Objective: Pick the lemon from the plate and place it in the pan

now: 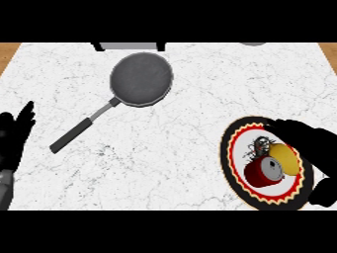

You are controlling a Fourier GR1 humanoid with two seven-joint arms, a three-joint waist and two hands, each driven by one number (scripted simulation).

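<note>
Nearest, at the right, the right robot hand [318, 148] reaches over the decorated plate [234, 163], its fingers stretched out open above and to the right of the lemon [286, 158], which lies on the plate just beside a red can [264, 173]. At the left edge the left robot hand [9, 143] rests with fingers straight. Farther back on the white marble surface [186, 123] sits the grey pan [142, 79], well apart from the plate.

I count one pan [142, 79] up-left of the one plate [238, 170], and on that plate one lemon [287, 159] and one red can [263, 172].
</note>
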